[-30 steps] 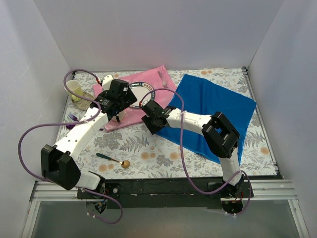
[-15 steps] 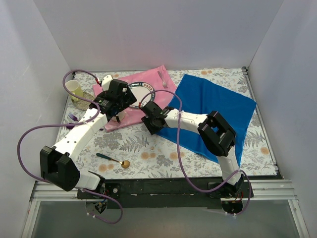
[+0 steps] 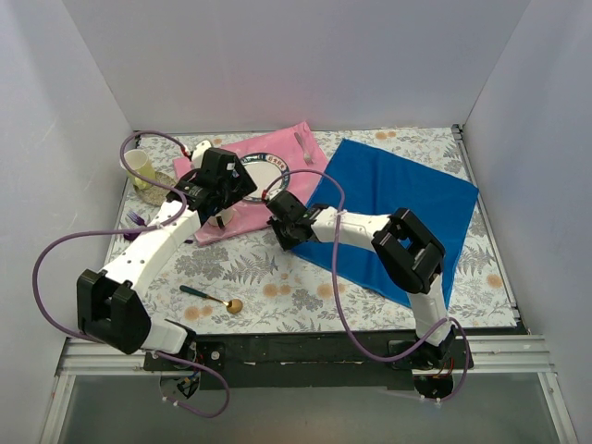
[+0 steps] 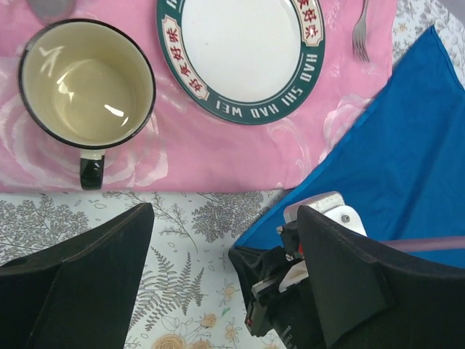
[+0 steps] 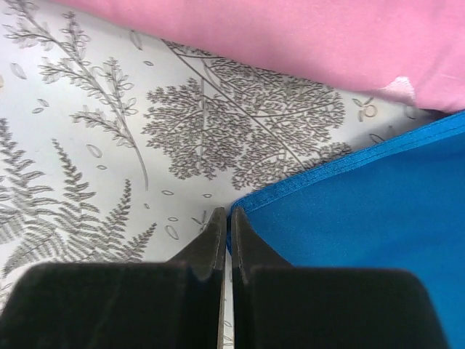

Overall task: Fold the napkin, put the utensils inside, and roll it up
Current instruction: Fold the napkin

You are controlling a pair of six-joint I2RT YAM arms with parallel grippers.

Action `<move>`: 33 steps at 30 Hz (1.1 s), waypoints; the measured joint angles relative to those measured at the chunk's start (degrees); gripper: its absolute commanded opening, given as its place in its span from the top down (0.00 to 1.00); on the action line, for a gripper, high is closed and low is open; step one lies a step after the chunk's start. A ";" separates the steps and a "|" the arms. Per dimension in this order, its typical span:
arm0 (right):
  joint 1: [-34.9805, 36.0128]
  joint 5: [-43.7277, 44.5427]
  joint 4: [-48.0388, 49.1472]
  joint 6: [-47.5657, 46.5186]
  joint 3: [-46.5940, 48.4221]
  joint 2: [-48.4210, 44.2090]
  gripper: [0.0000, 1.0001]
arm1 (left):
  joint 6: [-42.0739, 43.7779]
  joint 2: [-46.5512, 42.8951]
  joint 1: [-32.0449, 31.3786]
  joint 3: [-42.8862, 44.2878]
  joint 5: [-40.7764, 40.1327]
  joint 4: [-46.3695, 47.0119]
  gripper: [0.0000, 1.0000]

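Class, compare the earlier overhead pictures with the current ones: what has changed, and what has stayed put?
The right gripper edged slightly forward and closed on the left corner of the napkin. The left gripper stayed open above the near edge of the pink placemat, barely shifting. The gold spoon lies where it was.

Plate rim (image 4: 251,113): "HAO SHI HAO WEI", white capitals on green band, upside down in left wrist view.
Same rim, elsewhere: red Chinese characters, 好_好味, the second too small to read.
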 measured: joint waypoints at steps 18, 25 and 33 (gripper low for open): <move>-6.21 -23.17 12.83 11.45 -19.45 -14.03 0.99 | 2.84 7.28 0.42 -3.37 12.81 3.37 0.23; -5.27 -25.86 14.99 13.25 -21.44 -16.96 0.99 | 2.99 7.28 0.44 -3.56 13.60 4.15 0.24; -5.68 -24.70 15.37 13.66 -21.62 -21.29 0.99 | 2.99 7.28 0.44 -3.63 13.64 4.26 0.24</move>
